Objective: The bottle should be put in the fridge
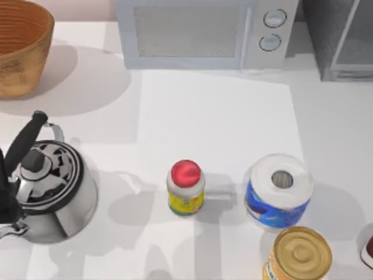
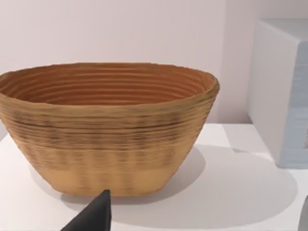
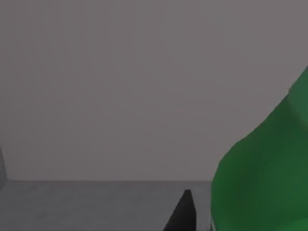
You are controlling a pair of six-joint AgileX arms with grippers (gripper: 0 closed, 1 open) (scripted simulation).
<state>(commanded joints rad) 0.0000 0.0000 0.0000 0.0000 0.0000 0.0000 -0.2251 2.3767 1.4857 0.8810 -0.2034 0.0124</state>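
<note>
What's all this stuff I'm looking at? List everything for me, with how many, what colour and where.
Basket: one, woven tan, back left corner of the table.
Microwave: one, pale, two round knobs, back middle.
Fridge: one, dark grey with a light-framed door, back right.
Kettle: one, shiny steel with black handle, front left.
Jar: one, white with red cap and yellow label, front middle.
Paper roll: one, white in blue wrap, right of the jar.
Can: one, gold-topped, front right.
Bottle: one, green, close in the right wrist view, before a grey wall.
Finger: dark tip, left wrist view, facing the basket.
Second finger: dark tip beside the bottle.
</note>
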